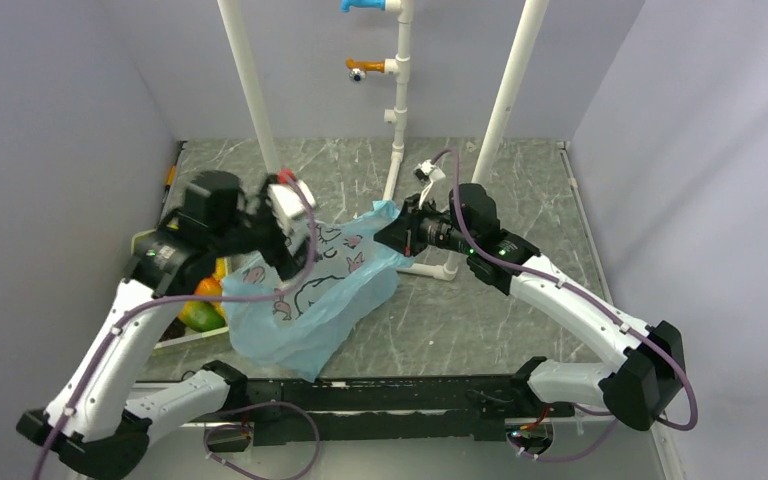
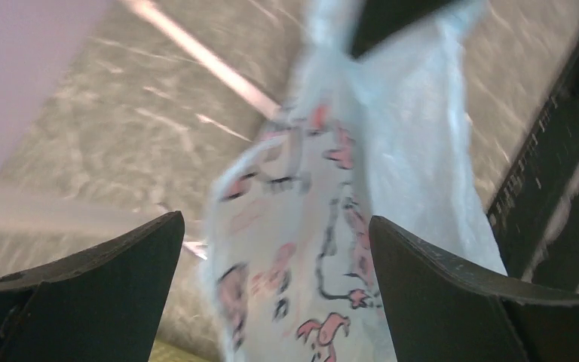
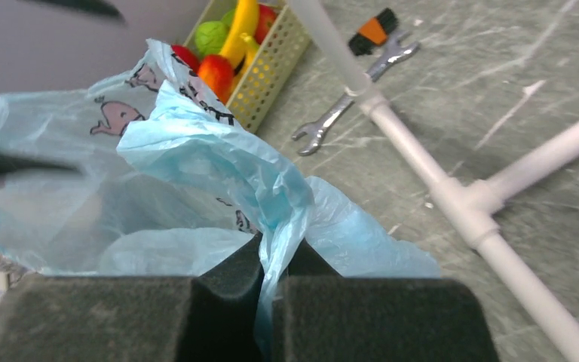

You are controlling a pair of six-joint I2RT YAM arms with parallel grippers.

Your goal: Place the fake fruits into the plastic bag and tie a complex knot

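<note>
The light-blue plastic bag [image 1: 310,300] with cartoon prints lies mid-table, its mouth lifted to the right. My right gripper [image 1: 388,237] is shut on a bunched edge of the bag [image 3: 275,226], and the plastic is pinched between the pads [image 3: 219,302]. My left gripper [image 1: 280,255] is open and empty above the bag's left part. In the left wrist view the printed bag [image 2: 324,249] hangs beyond the spread fingers [image 2: 437,286], not touching them. The fake fruits [image 1: 201,312] lie in a basket at the left; red, yellow and green ones [image 3: 234,38] show. No knot shows.
The yellow-green basket [image 3: 271,75] stands left of the bag by the left wall. A wrench [image 3: 347,102] and an orange-black tool [image 3: 377,26] lie near it. A white pipe frame [image 1: 397,150] rises at the back, its foot [image 3: 467,211] just right of my right gripper.
</note>
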